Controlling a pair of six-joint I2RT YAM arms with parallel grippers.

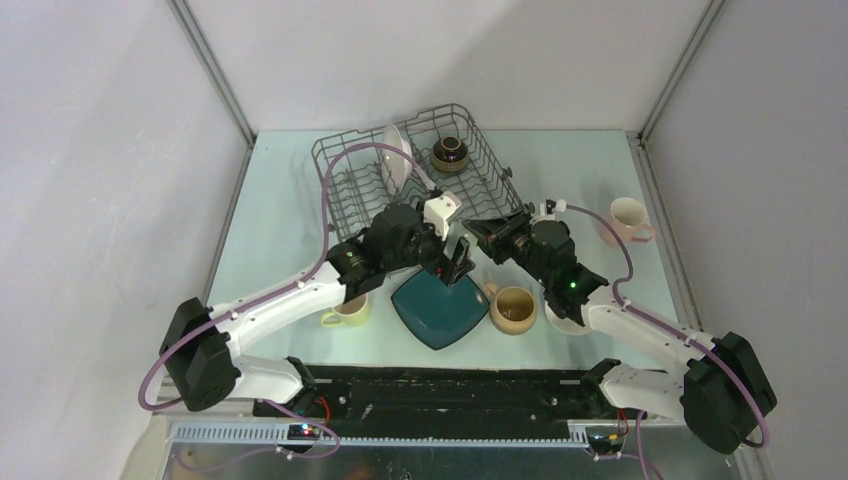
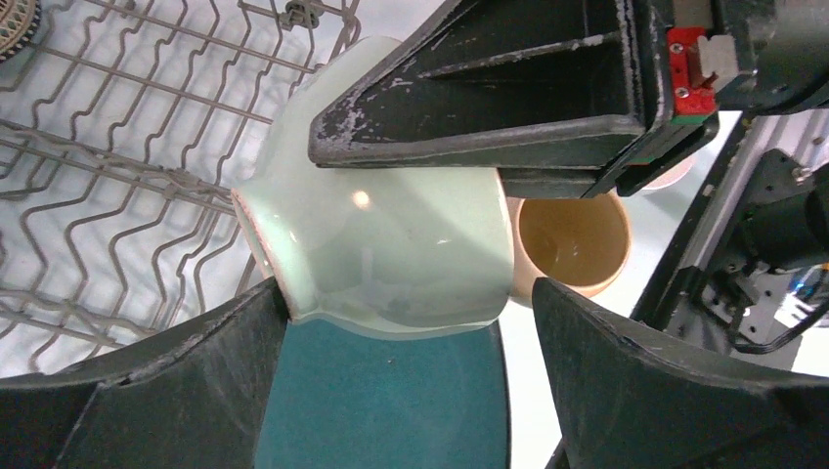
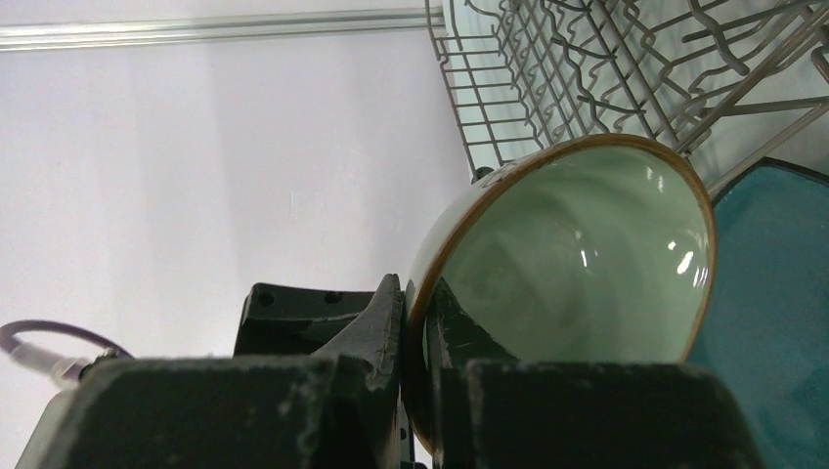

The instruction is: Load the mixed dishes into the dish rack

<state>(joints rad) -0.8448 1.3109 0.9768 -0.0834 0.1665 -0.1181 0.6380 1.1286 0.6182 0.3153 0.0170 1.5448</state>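
My right gripper (image 3: 415, 303) is shut on the rim of the pale green bowl (image 3: 587, 264) and holds it tilted on its side, just in front of the dish rack (image 1: 420, 170). The bowl (image 2: 391, 244) hangs above the dark teal square plate (image 2: 391, 401). My left gripper (image 2: 406, 322) is open, one finger at each side of the bowl; the left finger is at its rim and the right one is apart from it. The right gripper's fingers (image 2: 489, 98) lie across the bowl's upper side. In the rack, a white round plate (image 1: 397, 160) stands upright and a brown bowl (image 1: 449, 153) rests.
On the table are the teal plate (image 1: 440, 308), a tan mug (image 1: 513, 309) to its right, a yellow mug (image 1: 347, 312) under the left arm, a white bowl (image 1: 565, 318) under the right arm and a pink mug (image 1: 628, 220) at the far right. White walls enclose the table.
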